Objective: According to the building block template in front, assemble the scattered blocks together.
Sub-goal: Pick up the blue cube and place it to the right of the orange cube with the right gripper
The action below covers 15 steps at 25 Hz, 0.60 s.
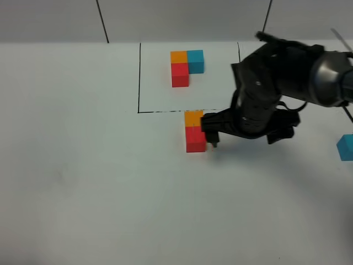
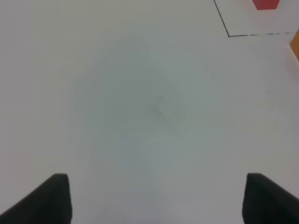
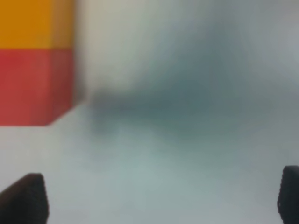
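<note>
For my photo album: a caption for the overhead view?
Open right tool beside the joined orange cube and red cube; blue cube sits apart; template behind.

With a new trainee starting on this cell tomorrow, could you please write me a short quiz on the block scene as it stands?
1. Fill in: in the building block template, the template's blue cube sits beside the ___ cube.
2. The loose orange cube and the loose red cube touch. Where is the loose blue cube? A inside the template; B far right, alone; C on top of the red cube.
3. True or false: the right claw is shut on the loose red cube.

Key: 1 orange. 2 B. 3 False: the claw is open and empty, beside that cube.
</note>
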Motion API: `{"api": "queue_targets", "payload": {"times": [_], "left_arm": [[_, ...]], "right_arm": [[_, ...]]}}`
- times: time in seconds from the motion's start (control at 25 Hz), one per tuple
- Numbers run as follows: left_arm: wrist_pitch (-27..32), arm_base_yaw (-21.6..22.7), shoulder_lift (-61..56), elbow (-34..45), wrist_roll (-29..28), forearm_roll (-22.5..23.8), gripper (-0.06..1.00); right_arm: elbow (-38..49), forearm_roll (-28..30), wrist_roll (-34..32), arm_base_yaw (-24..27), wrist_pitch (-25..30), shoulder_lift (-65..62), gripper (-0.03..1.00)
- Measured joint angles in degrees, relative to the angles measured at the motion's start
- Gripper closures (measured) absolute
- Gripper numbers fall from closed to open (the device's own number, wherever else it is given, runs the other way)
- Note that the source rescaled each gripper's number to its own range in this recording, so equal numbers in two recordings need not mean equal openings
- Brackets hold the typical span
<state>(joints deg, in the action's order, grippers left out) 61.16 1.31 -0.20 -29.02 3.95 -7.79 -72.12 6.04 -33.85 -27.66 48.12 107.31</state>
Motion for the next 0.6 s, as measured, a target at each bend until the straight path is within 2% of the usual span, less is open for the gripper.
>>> {"api": "queue_targets", "payload": {"times": [0.32,0.6], "left_arm": [[0.00,0.00,0.00,0.00,0.00,0.00,0.33],[0.00,0.00,0.00,0.00,0.00,0.00,0.33]], "right_arm": [[12.25,-1.06,8.97,14.02,0.26,-11.68,-0.03],[14.39,-0.74,18.10,22.81,0.53,-13.55,-0.03]]}}
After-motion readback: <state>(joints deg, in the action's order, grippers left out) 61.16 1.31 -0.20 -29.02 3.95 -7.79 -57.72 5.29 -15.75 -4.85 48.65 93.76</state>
